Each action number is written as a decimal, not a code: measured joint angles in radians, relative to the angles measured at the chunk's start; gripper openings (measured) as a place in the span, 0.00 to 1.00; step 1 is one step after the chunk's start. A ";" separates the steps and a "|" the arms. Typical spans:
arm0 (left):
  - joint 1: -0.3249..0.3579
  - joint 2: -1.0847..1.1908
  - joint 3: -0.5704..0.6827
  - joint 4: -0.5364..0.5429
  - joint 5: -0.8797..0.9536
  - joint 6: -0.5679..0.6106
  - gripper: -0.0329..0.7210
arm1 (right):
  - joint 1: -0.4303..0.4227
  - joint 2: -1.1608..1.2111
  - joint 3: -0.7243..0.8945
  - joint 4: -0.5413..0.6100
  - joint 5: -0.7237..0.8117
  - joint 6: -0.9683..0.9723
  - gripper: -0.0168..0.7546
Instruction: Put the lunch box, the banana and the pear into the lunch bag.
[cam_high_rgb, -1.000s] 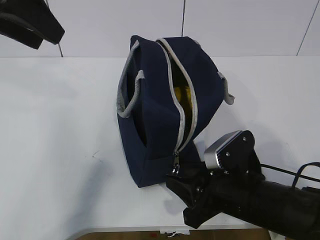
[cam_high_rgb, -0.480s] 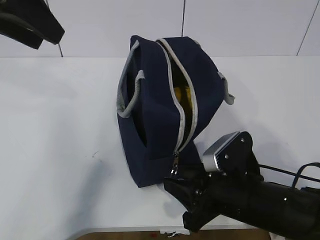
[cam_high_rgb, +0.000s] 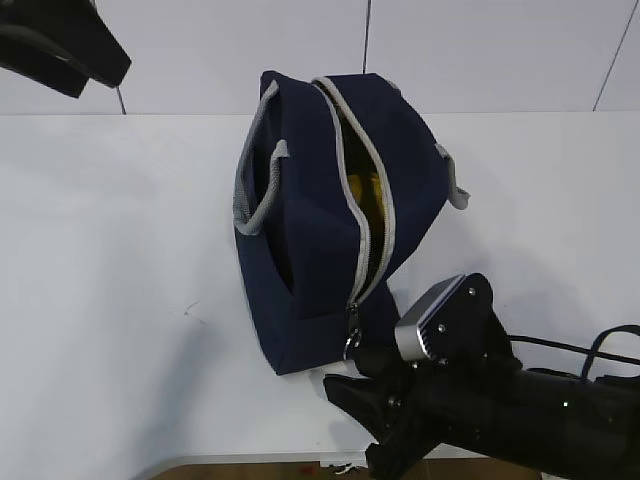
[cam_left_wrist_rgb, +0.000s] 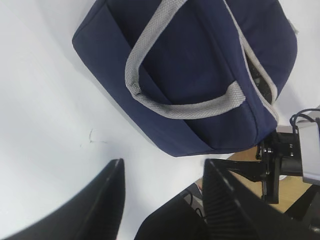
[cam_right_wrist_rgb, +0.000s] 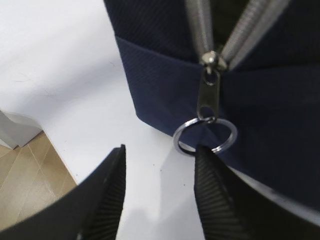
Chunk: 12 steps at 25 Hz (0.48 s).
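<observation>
Lunch bag (cam_high_rgb: 320, 220): navy fabric, grey webbing handles, lay on the white tabletop (cam_high_rgb: 120, 250) near its front edge; zipper partly undone, something yellow (cam_high_rgb: 362, 195) showed through the gap, identity not clear. Zipper pull (cam_right_wrist_rgb: 206, 131): metal ring, hung at the bag's near end. Right gripper (cam_right_wrist_rgb: 159, 192): jaws spread, empty, just below the ring, not touching it. Left gripper (cam_left_wrist_rgb: 162, 200): jaws spread, empty, held above the tabletop beside the bag

One lunch bag (cam_high_rgb: 320, 220), two handles (cam_left_wrist_rgb: 175, 95), one ring pull (cam_right_wrist_rgb: 205, 136).
</observation>
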 joint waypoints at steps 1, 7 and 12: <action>0.000 0.000 0.000 0.000 0.000 0.000 0.55 | 0.000 0.000 0.000 0.000 0.000 0.004 0.48; 0.000 0.000 0.000 -0.002 0.000 0.000 0.55 | 0.000 0.000 0.022 0.074 0.002 0.007 0.48; 0.000 0.000 0.000 -0.002 0.001 0.000 0.55 | 0.000 0.000 0.022 0.107 -0.010 0.009 0.53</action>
